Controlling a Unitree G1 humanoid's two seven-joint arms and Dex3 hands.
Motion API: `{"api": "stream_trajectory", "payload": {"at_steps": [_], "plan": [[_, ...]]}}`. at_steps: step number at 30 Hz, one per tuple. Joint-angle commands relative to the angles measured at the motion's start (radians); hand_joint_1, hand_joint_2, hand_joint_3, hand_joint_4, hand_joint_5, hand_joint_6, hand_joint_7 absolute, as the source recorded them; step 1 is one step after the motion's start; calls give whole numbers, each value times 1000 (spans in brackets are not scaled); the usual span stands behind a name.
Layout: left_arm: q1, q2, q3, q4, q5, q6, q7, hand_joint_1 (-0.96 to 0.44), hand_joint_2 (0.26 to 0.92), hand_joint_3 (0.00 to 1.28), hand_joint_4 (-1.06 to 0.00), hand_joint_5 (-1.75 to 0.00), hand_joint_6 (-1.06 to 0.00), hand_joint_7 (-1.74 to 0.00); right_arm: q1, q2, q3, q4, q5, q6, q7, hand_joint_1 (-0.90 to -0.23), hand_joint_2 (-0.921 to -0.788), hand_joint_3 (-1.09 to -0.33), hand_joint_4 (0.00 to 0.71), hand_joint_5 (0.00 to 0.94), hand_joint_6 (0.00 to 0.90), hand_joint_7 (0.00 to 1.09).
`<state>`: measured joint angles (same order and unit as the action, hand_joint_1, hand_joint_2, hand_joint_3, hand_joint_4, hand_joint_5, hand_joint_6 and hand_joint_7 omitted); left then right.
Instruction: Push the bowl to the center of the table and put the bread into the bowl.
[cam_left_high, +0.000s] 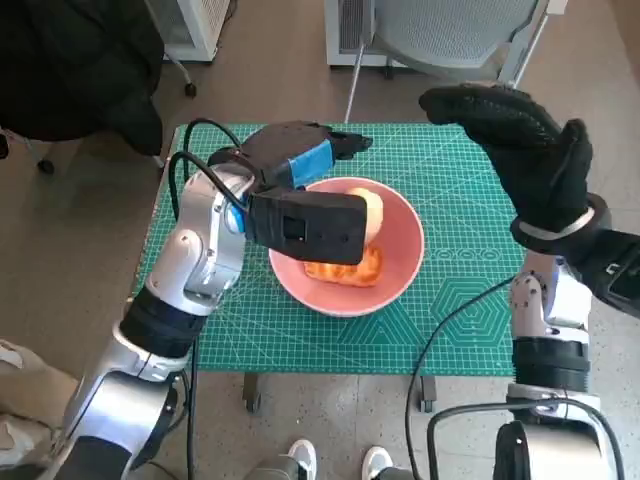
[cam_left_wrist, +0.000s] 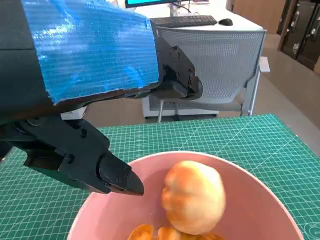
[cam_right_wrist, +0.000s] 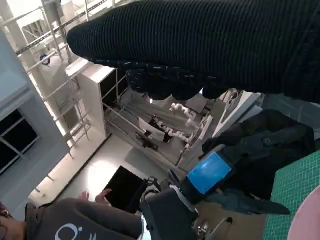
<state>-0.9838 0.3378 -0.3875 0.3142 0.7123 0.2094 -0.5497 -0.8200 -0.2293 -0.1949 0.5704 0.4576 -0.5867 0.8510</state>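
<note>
Left hand (cam_left_high: 300, 160), blue-taped, hovers over the pink bowl's far rim, fingers apart, holding nothing; apparently just released. Golden round bread (cam_left_wrist: 193, 196) lies inside the round pink bowl (cam_left_high: 400, 275), near table (cam_left_high: 460, 330) centre. Gloved right hand (cam_left_high: 520, 150) raised clear, empty, fingers loosely spread.

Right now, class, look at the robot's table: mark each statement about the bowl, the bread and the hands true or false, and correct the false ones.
1. The bread lies inside the pink bowl. True.
2. The right hand grips the bowl's rim. False: it is raised above the table, holding nothing.
3. The left hand is over the bowl. True.
4. The bowl sits on bare wood. False: it rests on a green cutting mat.
5. The left hand's fingers hold the bread. False: they are apart from it.
</note>
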Motion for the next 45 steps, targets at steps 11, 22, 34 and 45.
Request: {"api": "stream_trajectory", "payload": {"at_steps": [11, 22, 34, 45], "plan": [[19, 11, -4, -42, -17, 2, 9, -123, 812, 10, -221, 0, -351, -42, -2, -2, 2, 21, -7, 3, 15, -710, -921, -895, 335, 0, 380, 2], [35, 50, 29, -101, -44, -17, 6, -150, 814, 7, -225, -2, -356, -44, -7, -2, 2, 21, -7, 5, 10, -711, -921, -896, 335, 0, 380, 2], [164, 54, 327, -49, -348, -507, 395, -374, 882, 28, -309, -25, -391, -53, -22, -7, -6, 12, -24, -3, -31, -737, -921, -890, 314, 0, 366, 1], [207, -100, 508, -143, -923, -413, 246, -596, 920, 420, -203, -1, -290, -6, -55, 3, -8, 13, -71, -37, -130, -728, -921, -885, 269, 0, 339, 0]]}}
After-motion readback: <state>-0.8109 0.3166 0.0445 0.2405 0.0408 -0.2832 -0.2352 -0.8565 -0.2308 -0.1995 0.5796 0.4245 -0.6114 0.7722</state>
